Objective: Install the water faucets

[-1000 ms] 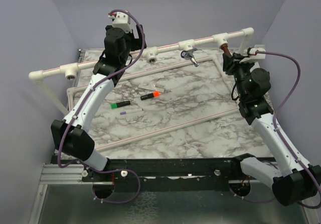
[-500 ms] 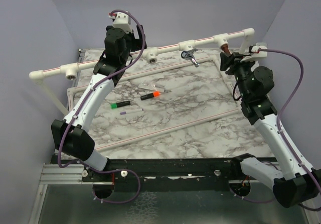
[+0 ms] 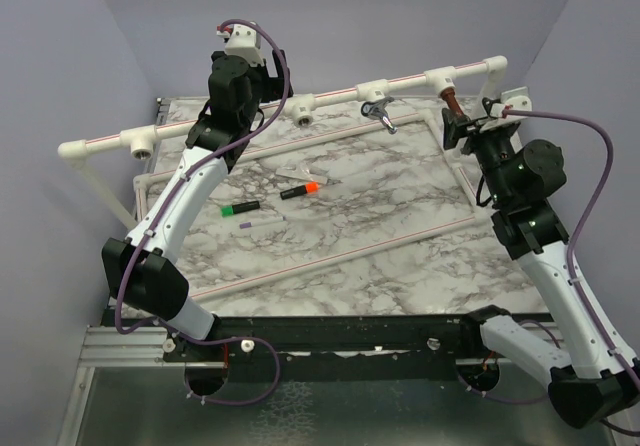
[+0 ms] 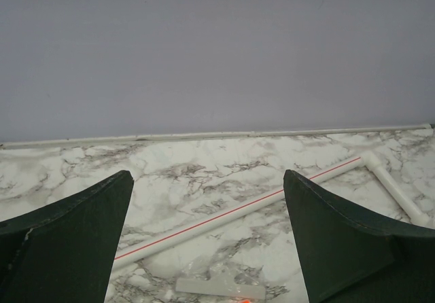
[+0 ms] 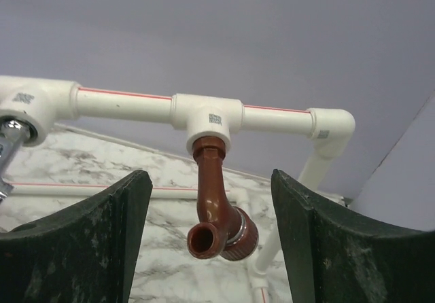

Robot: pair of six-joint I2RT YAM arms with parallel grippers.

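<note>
The copper faucet [image 5: 216, 211] hangs near-vertical from its white tee fitting [image 5: 207, 116], mid-frame, straight ahead between the right gripper's [image 3: 455, 126] jaws, which stand apart and clear of it. The chrome faucet [image 3: 378, 113] hangs further left. The left gripper [image 4: 207, 177], jaws wide apart and empty, is farther off.

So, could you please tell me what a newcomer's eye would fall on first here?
The copper-coloured faucet hangs from a white tee fitting on the raised pipe at far right, with the right gripper open around it, its fingers clear of it. The chrome faucet sits on the next tee leftward, and two marker pens lie mid-table.
</note>
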